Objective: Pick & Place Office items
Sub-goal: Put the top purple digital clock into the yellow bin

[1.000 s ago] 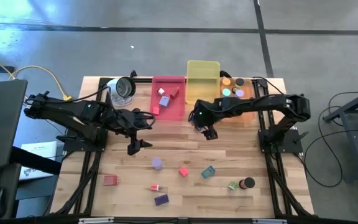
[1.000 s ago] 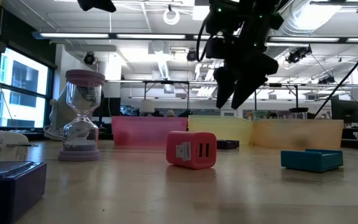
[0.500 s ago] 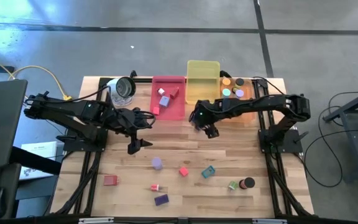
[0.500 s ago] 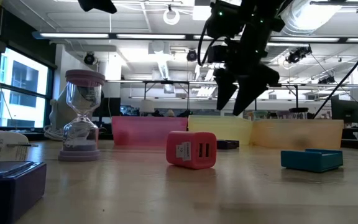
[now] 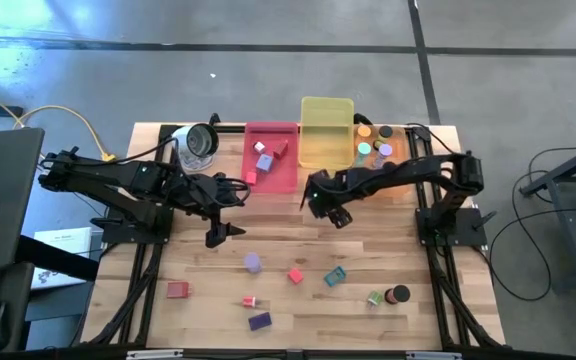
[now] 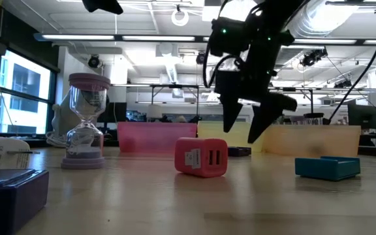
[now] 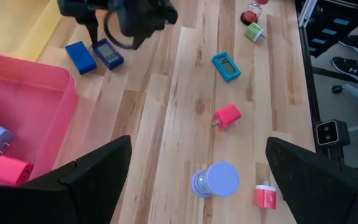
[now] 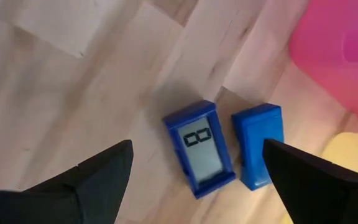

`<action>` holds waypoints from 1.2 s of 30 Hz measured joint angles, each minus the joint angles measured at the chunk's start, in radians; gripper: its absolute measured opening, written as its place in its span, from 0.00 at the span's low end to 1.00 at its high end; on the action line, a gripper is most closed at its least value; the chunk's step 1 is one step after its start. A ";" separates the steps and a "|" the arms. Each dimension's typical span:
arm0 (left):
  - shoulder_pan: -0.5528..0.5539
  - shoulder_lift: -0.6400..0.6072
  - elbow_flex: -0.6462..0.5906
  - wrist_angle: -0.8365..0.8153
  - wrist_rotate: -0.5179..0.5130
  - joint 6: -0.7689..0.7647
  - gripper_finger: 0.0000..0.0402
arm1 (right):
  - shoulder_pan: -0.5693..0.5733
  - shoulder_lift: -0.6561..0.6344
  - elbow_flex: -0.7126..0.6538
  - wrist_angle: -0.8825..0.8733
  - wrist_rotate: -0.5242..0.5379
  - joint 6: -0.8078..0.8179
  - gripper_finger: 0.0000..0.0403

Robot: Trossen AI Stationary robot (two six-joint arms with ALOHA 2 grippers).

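**Inspector:** Which step is in hand?

**Recorder:** An approach for a pick is judged to be in hand. The right tool [image 5: 325, 207] is held over the bench [image 5: 438, 330], just off the near corners of the pink tray [image 5: 273, 183] and the yellow tray [image 5: 325, 160], with its fingers apart and nothing between them. Two blue blocks are seen directly beneath it in the right wrist view: a windowed blue block [image 8: 199, 148] and a plain blue block [image 8: 258, 145], lying side by side, nearly touching.

**Inspector:** And the left tool?

**Recorder:** The left tool [image 5: 226, 208] is held at nine o'clock of the right one, fingers spread wide, empty, and is judged to be waiting.

**Inspector:** Where are the remaining items?

**Recorder:** Loose pieces are noted toward six o'clock on the bench: a lavender cylinder [image 5: 253, 263], a pink block [image 5: 295, 275], a teal block [image 5: 335, 277]. Some pieces are already lodged in the pink tray.

**Inspector:** What is called for next?

**Recorder:** A straight descent is called for, with the fingers set astride one blue block only; the neighbour lies so close that it may be nudged or clamped along with it.
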 joint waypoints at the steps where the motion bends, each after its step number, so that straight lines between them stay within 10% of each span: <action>1: 0.000 0.000 0.000 0.000 0.000 0.000 0.90 | 0.008 0.010 0.000 0.003 0.030 -0.010 0.86; 36: 0.000 0.000 0.000 -0.004 -0.003 0.000 0.90 | -0.019 0.106 0.005 0.025 -0.053 -0.133 0.86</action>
